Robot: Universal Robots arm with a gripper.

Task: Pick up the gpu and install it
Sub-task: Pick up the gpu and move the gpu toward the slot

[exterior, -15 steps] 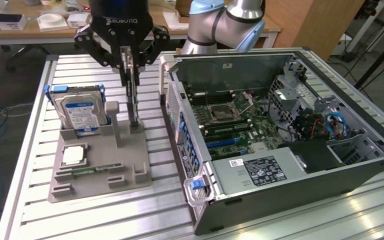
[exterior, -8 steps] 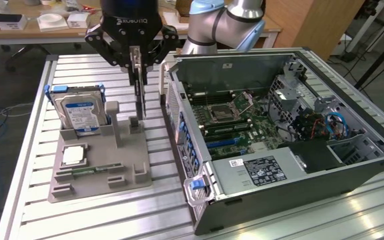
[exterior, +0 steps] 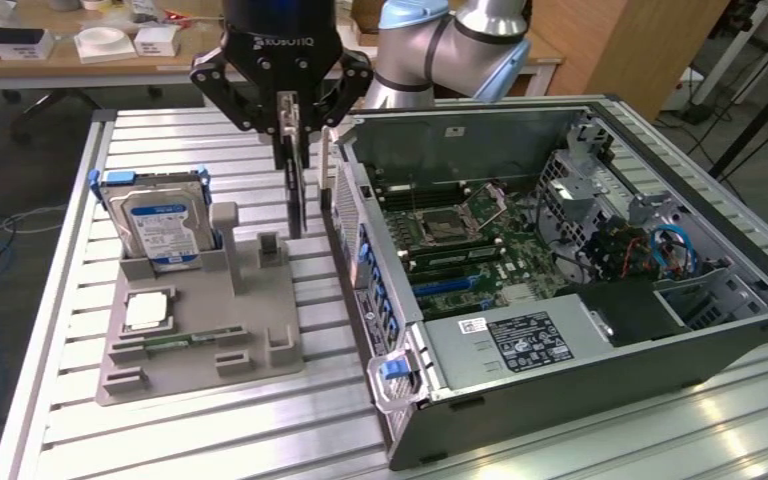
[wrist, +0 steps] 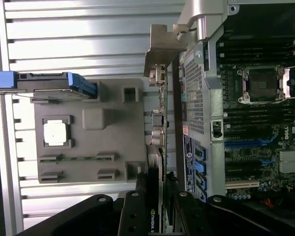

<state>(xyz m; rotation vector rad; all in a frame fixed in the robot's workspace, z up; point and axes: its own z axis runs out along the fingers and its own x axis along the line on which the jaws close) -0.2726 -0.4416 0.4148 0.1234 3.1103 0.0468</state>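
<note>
Hanging upright and edge-on, the gpu is a thin dark card pinched at its upper edge by the gripper, whose black fingers are clamped against both of its faces. A silver metal bracket runs down one end of the card. In the wrist view the gpu shows as a narrow strip with connectors along it. Its bracket sits at the far end and a green logo beside the gripper.

The card hangs over the gap between the gray holder and the case's perforated back wall, close to both. Whether its lower edge touches the holder cannot be told.

The holder lies flat on the slatted metal table. It carries a hard drive with blue clips standing upright at one end, a square processor lying flat in a recess, and a narrow green memory stick lying in a slot.

The case lies on its side with its panel off. Inside are a green motherboard, a silver power supply with a black label, and blue cables.
</note>
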